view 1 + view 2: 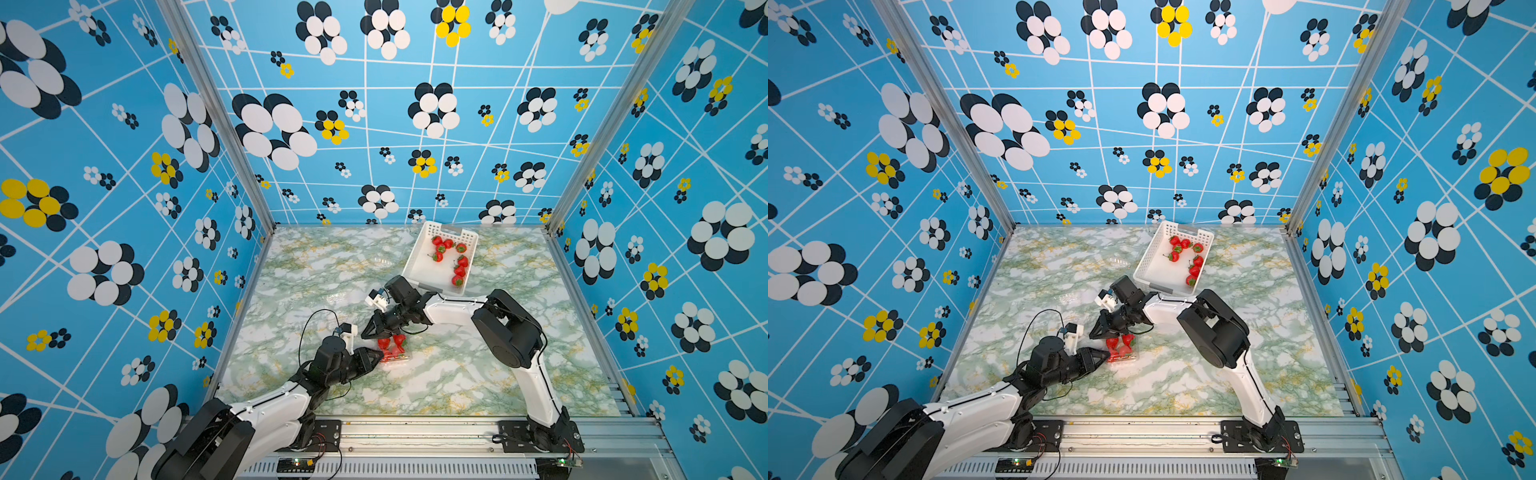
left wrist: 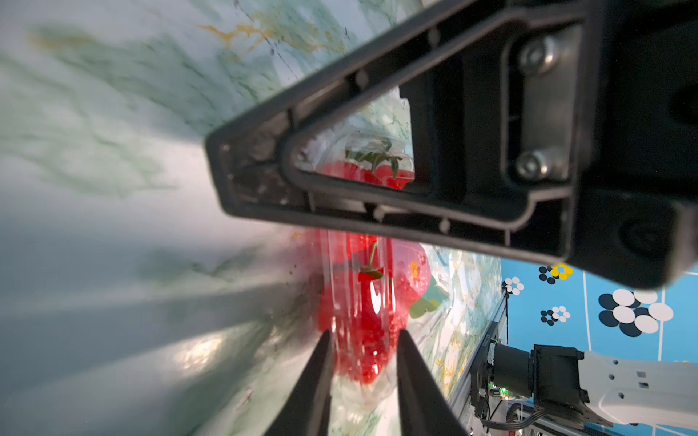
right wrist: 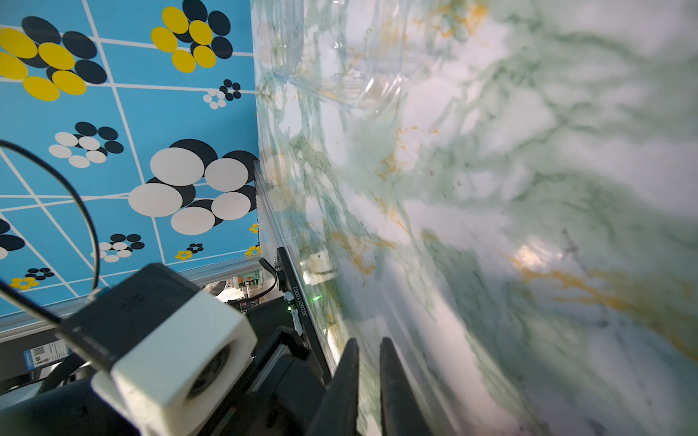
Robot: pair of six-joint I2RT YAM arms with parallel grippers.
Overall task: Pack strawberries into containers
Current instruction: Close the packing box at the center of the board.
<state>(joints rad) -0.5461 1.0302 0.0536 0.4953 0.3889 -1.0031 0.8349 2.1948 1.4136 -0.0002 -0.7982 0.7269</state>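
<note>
A small clear container (image 1: pixel 395 353) (image 1: pixel 1123 351) with three or so red strawberries (image 1: pixel 384 344) (image 2: pixel 362 302) in it sits mid-table. My left gripper (image 1: pixel 380 354) (image 1: pixel 1106 354) (image 2: pixel 364 339) reaches its near-left side, and its fingers are still parted, not closed on the clear plastic wall (image 2: pixel 332 264). My right gripper (image 1: pixel 368 334) (image 1: pixel 1093 334) (image 3: pixel 372 362) hangs just behind the container, shut with nothing between its fingers. One of the right fingers (image 2: pixel 264 181) crosses the left wrist view. Several more strawberries (image 1: pixel 451 257) (image 1: pixel 1187 257) lie in the white basket (image 1: pixel 419 266) (image 1: pixel 1150 257).
The white perforated basket stands at the back, right of centre. Faint glints mark two empty clear containers (image 1: pixel 380 262) (image 1: pixel 334 297) (image 3: pixel 347 68) on the marble top behind the grippers. Blue patterned walls close in three sides. An aluminium rail (image 1: pixel 415 432) runs along the front.
</note>
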